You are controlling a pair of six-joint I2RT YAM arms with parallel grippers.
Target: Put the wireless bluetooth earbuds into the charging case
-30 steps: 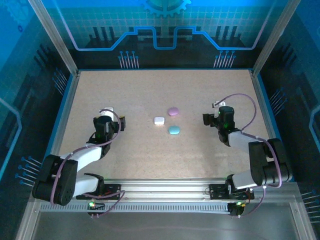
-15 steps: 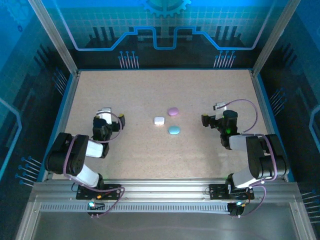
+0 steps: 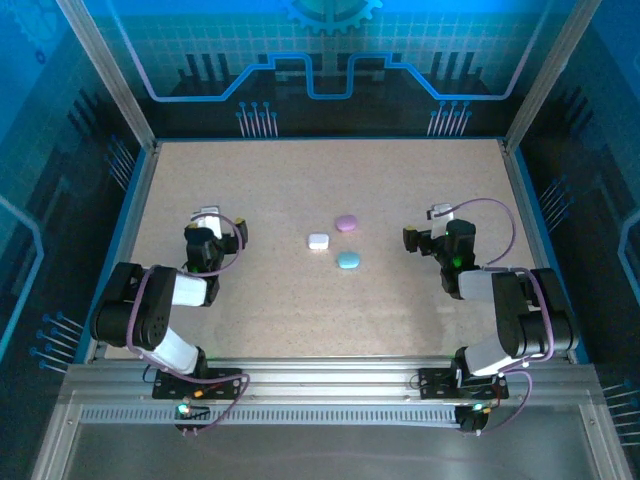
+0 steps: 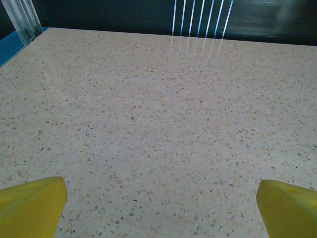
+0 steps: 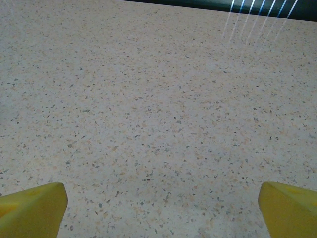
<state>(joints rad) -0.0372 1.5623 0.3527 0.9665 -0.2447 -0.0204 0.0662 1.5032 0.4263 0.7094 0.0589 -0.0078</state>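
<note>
Your left gripper [image 4: 158, 206] and right gripper [image 5: 161, 208] gape wide, empty. White case [image 3: 318, 241], purple case [image 3: 346, 222] and blue case [image 3: 348, 260] sit mid-frame.

The counter [image 3: 300, 190] has a speckled, stone-like surface, smooth, with a soft shine. The yellow jaws look like matt plastic. The purple case [image 3: 346, 222], white case [image 3: 318, 241] and light blue case [image 3: 348, 260] seem smooth plastic. The rail [image 3: 330, 375] at the near edge is pale metal.
</note>
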